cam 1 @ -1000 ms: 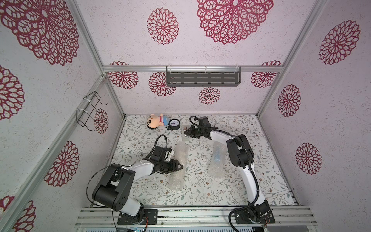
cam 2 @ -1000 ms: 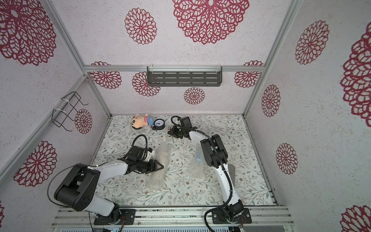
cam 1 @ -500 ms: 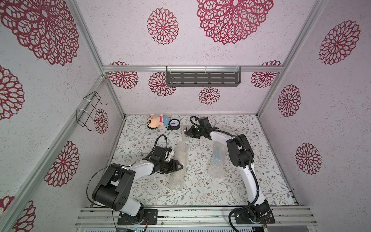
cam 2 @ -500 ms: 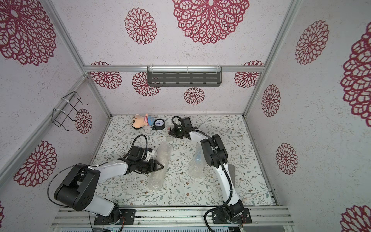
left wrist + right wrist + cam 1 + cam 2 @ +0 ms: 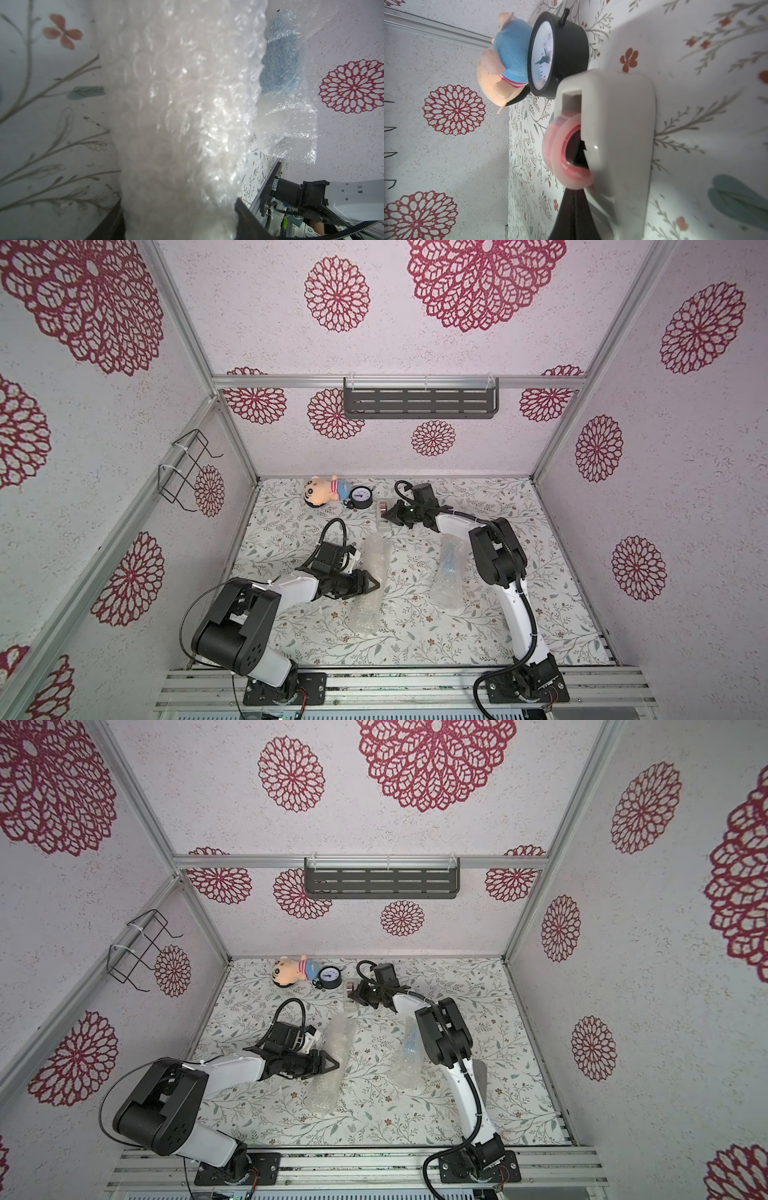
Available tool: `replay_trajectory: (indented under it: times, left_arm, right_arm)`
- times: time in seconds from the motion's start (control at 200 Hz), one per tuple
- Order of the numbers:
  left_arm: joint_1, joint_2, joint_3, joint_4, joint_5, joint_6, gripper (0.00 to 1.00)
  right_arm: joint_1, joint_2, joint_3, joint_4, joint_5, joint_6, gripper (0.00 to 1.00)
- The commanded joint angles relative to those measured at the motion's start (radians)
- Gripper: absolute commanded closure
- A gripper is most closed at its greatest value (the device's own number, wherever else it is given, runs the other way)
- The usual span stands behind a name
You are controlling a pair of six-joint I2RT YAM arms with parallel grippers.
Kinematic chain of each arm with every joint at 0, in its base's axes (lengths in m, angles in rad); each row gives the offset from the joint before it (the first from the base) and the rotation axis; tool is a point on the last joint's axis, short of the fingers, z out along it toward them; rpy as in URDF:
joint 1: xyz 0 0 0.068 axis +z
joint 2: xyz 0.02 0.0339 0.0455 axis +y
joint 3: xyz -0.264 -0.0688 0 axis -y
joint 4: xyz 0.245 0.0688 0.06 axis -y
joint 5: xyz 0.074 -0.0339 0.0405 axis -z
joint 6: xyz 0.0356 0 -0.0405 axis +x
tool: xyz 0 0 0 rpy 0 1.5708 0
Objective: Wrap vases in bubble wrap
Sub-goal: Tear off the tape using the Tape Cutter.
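Note:
Two rolled bundles of bubble wrap lie on the floral table in both top views. My left gripper [image 5: 371, 584] [image 5: 178, 224] is shut across the left bundle [image 5: 368, 608] [image 5: 324, 1090], with a dark finger on each side of it in the left wrist view. What is inside that roll [image 5: 182, 104] I cannot make out. The light blue vase [image 5: 451, 568] [image 5: 278, 68] shows through the right bundle [image 5: 446, 591] [image 5: 407, 1069]. My right gripper [image 5: 390, 516] [image 5: 574, 199] is shut, its tips right at the pink tape roll [image 5: 558, 149] of the beige tape dispenser [image 5: 382, 517] [image 5: 618, 145].
A plush doll [image 5: 322, 494] and a black clock [image 5: 360, 497] sit at the back of the table beside the dispenser. A grey shelf [image 5: 419, 403] hangs on the back wall and a wire rack [image 5: 187, 468] on the left wall.
My right gripper's jaws have closed at the tape roll. The left arm and both bundles have not moved.

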Motion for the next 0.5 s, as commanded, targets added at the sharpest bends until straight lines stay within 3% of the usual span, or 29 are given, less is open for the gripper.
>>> replay_trajectory:
  times: [0.0, 0.495]
  left_arm:
    - [-0.001, 0.041, -0.013, -0.032, -0.068, 0.017, 0.53]
    - [0.000, 0.016, -0.034, -0.036, -0.095, -0.020, 0.54]
  right_arm:
    - [0.020, -0.078, -0.021, 0.034, -0.054, 0.031, 1.00]
    - [0.019, -0.153, -0.105, 0.102, -0.079, 0.058, 1.00]
